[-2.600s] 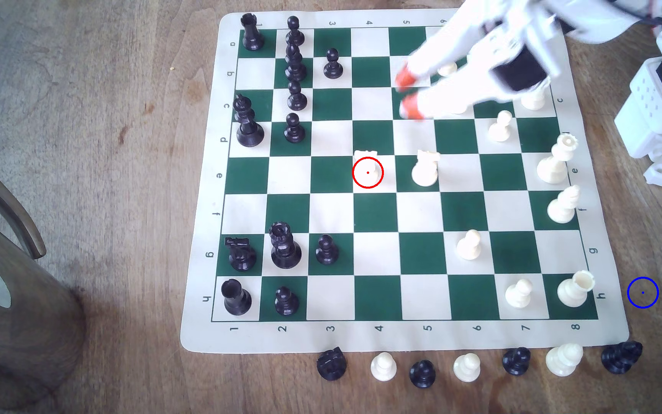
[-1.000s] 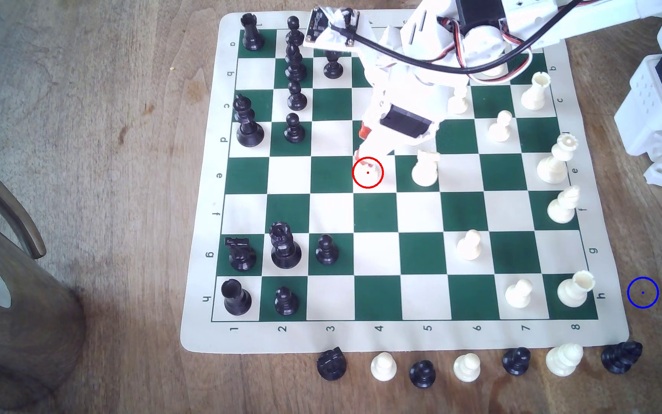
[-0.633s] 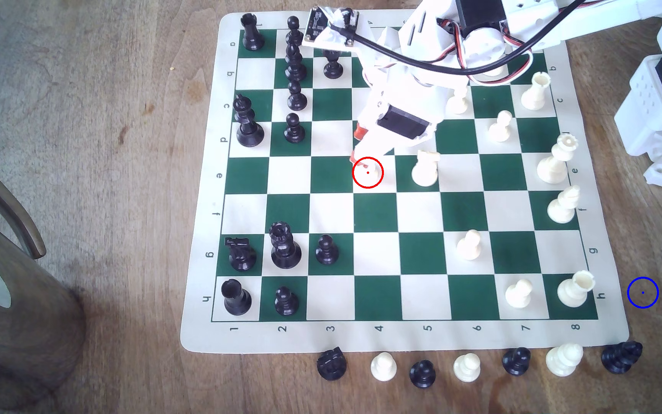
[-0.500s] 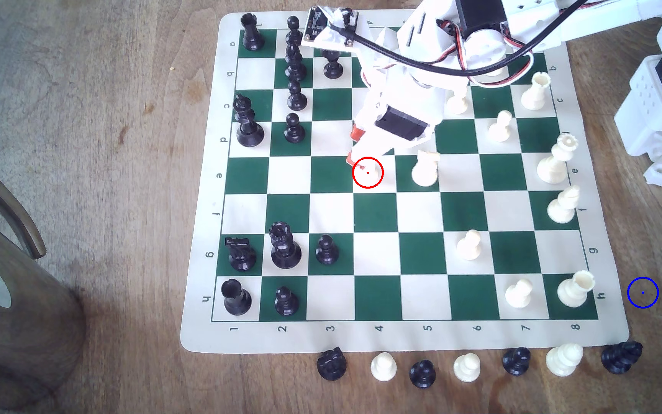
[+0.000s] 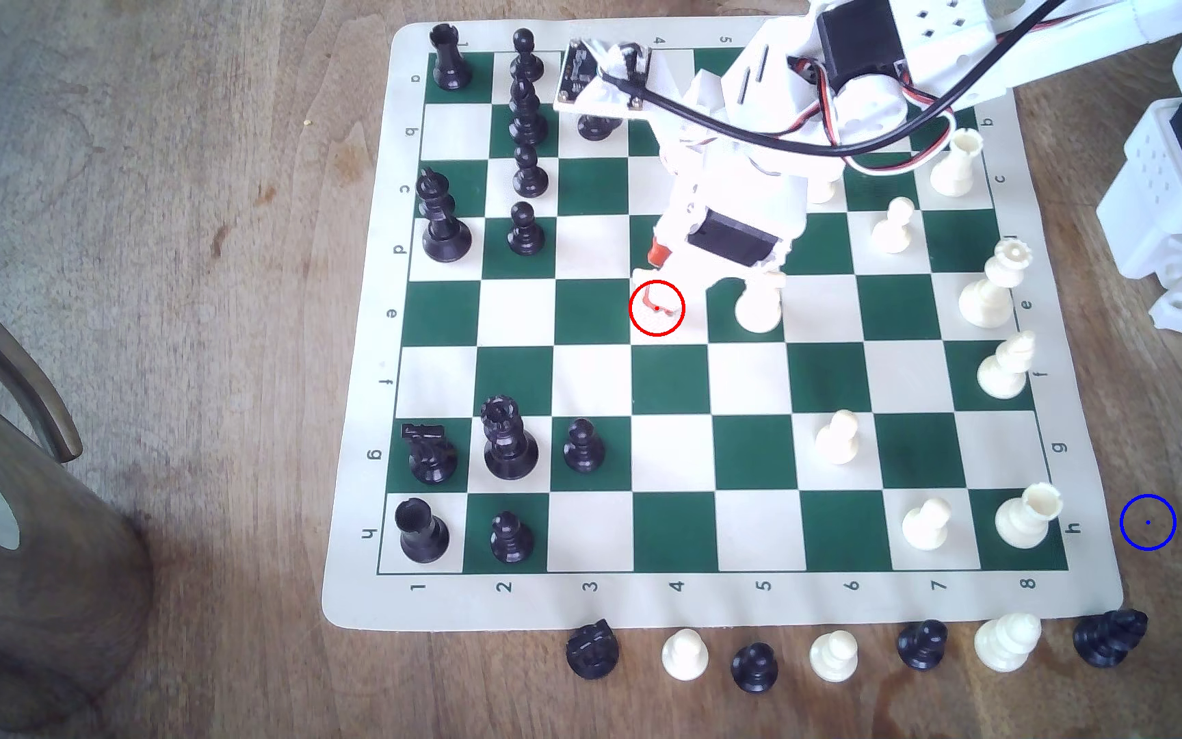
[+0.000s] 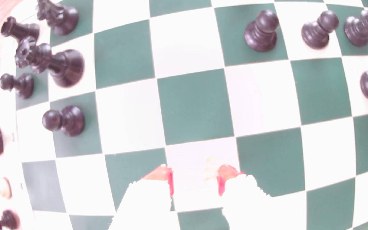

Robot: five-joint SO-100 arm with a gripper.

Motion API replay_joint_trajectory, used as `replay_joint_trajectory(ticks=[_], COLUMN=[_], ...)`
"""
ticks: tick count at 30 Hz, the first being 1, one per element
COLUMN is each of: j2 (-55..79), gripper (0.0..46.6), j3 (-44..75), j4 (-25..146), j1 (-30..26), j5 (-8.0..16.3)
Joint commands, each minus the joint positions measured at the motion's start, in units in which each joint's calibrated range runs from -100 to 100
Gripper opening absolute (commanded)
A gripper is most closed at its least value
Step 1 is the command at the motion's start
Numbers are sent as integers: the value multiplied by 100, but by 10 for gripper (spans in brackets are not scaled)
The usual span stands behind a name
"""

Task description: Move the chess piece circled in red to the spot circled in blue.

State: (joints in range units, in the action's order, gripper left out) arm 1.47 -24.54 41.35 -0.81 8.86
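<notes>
The gripper [image 5: 658, 284] is down on the white knight [image 5: 661, 313] inside the red ring, on a pale square near the middle of the chessboard [image 5: 1100, 568] — one orange-tipped finger either side of it. In the wrist view the fingertips [image 6: 169, 179] stand apart with a washed-out pale shape between them; whether they press the knight, I cannot tell. Most of the knight is hidden under the gripper.

Count them: seven pieces line the table just off the board's numbered edge, four black and three white. On the board's black side, twelve black pieces show, one half covered by the wrist camera board [image 5: 599, 74]. The arm [image 5: 858, 78] also hides part of the white pieces behind it, so no firm white count.

The blue ring [image 5: 1147, 522] sits on bare wood just off the board's h-8 corner, well apart from the knight.
</notes>
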Motion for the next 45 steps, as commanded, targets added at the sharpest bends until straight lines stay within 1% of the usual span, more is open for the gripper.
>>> replay_joint_trajectory(ticks=[1,8,13,14,16,17,27,33,36,38,39,43,44,45], j2=[-87,-11,6,6,15,15,-215,-1310,-2099,-2574,-3135,-4298,-4977,-5232], gripper=[103,100,90,80,44,2,2,2,2,2,2,2,2,2], j3=[33,-76,-321,-357,-411,-438,-466,-194,-266,-538,-937,-1780,-2197,-2342], j4=[-147,-319,-671,-720,-794,-851,-925,-483,-106,17,189,582,983,1139], j1=[-64,-79,-71,-64,-48,-32,-9,22,-64,-157,-298,-588,-768,-838], j5=[5,10,15,15,0,0,24,44,83,103,122,147,147,147])
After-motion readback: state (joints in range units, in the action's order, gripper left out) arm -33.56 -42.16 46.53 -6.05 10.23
